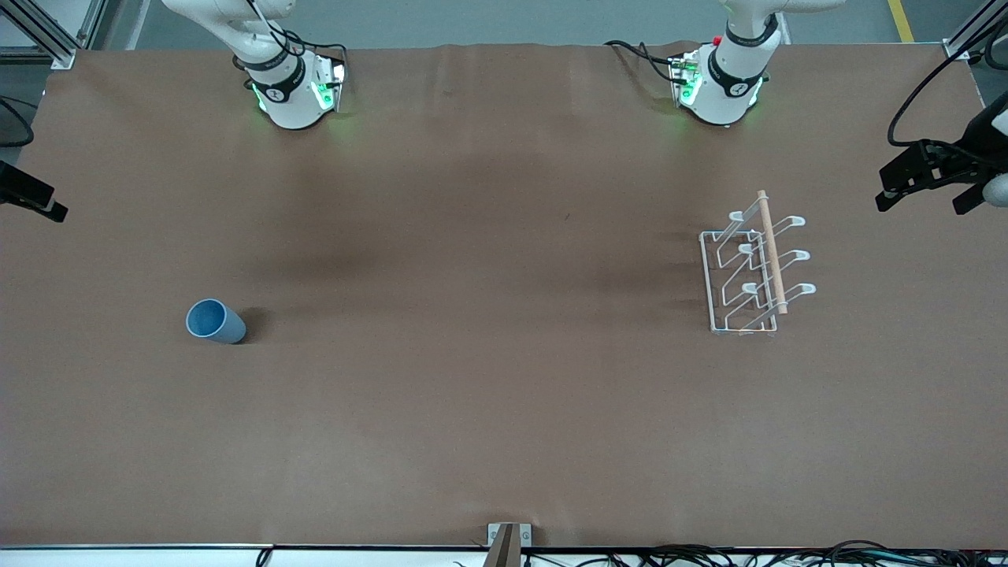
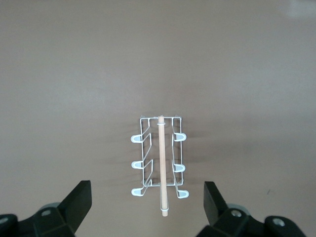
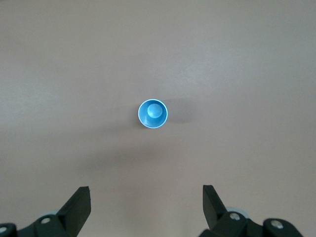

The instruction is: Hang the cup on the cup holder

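On the brown table (image 1: 488, 378), toward the right arm's end, the cup (image 1: 214, 321) stands upright with its mouth open upward, alone and apart from everything else; the right wrist view looks straight down into it (image 3: 152, 113). Toward the left arm's end stands the cup holder (image 1: 752, 272), upright on its rectangular wire base, its looped prongs turned up on both sides and the wooden rod (image 1: 772, 252) lying along its top; no cup hangs on it. The cup and the cup holder are well apart, at about the same nearness to the front camera. The left gripper (image 1: 929, 177) hangs in the air at the left arm's end of the table, empty, its fingers (image 2: 79, 202) spread wide, with the cup holder (image 2: 159, 158) seen between them from above. The right gripper (image 3: 146, 207) hangs above the cup, likewise empty, its fingers (image 3: 79, 205) spread wide.
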Controlling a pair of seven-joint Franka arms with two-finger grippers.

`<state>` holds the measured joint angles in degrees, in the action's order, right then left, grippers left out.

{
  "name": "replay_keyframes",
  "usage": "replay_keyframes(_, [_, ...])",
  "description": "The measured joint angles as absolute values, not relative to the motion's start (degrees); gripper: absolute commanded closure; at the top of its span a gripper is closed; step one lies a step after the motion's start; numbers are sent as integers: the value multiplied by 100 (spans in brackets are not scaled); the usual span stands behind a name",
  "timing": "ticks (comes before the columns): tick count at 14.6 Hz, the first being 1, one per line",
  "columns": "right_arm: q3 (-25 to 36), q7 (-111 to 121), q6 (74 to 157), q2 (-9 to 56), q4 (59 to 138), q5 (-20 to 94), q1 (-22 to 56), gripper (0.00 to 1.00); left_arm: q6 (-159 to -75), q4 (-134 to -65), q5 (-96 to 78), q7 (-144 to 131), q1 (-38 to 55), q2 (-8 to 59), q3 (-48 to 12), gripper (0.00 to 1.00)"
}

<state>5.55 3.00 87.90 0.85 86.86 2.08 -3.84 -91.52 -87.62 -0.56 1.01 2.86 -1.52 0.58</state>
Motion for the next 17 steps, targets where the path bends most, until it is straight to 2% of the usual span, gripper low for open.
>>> replay_keyframes(17, [559,386,8929,227,8679,206,-386,0,-8859,-8721,-56,108,286,-151,86,0])
